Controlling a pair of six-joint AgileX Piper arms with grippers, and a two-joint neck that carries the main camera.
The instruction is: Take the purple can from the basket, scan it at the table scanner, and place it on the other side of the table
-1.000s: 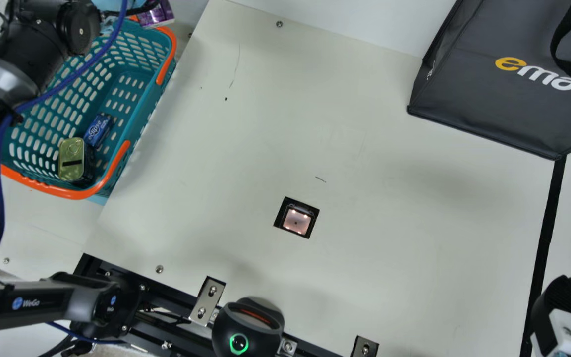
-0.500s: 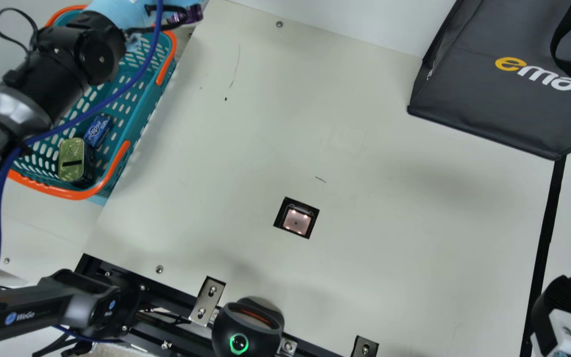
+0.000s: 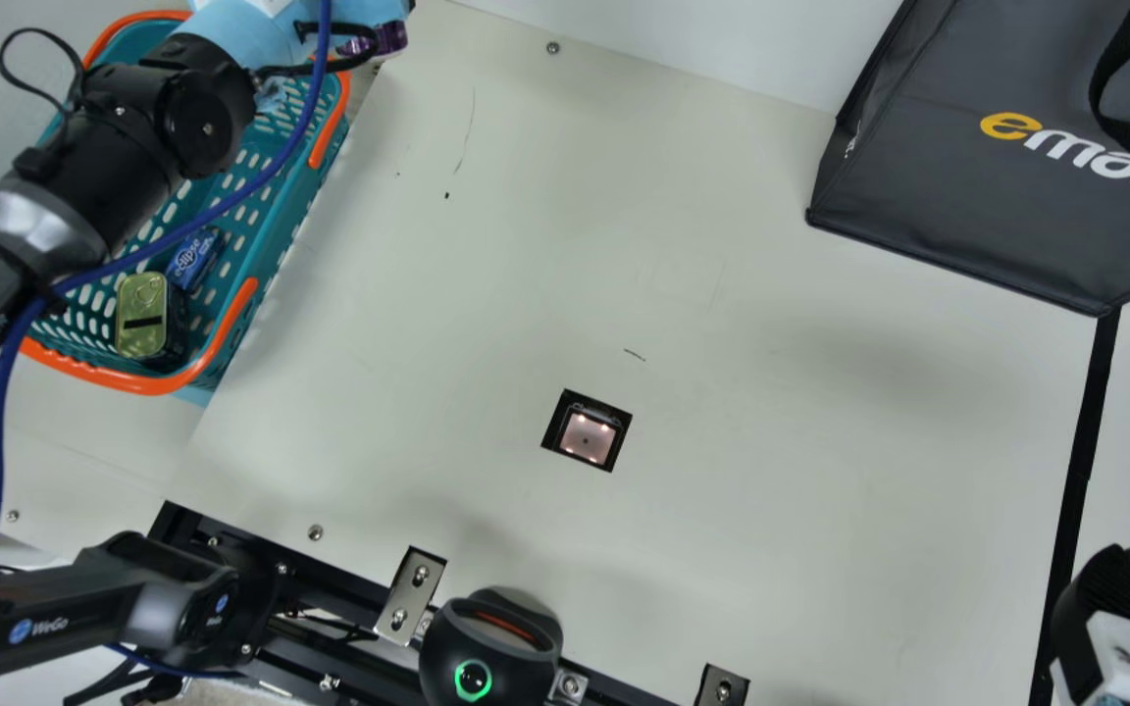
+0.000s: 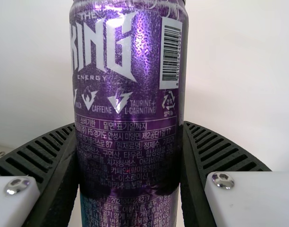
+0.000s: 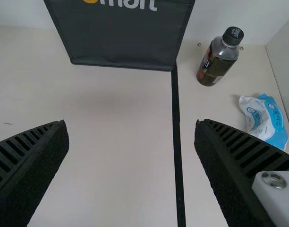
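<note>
At the main view's top left, the wrist of my left gripper [image 3: 276,25] is above the far end of the teal basket [image 3: 271,226], and a bit of the purple can [image 3: 390,37] shows beside it. In the left wrist view the purple can [image 4: 128,94] stands between the two fingers of my left gripper [image 4: 129,165], which is shut on it; a barcode faces the camera. The table scanner [image 3: 587,431] is a lit square window in the table. My right gripper [image 3: 1109,598] is at the lower right; the right wrist view has this gripper [image 5: 131,127] open, nothing between its fingers.
In the basket lie a gold-lidded tin [image 3: 141,314] and a blue pack [image 3: 194,257]. A dark bag [image 3: 997,176] stands at the far right. Past the black tape line are a bottle [image 5: 219,56] and a blue-white packet [image 5: 265,118]. A black hand scanner [image 3: 491,647] sits at the near edge.
The left arm has moved right in the main view, carrying the purple can, with most of that motion in the first half second. The right gripper has kept still.
</note>
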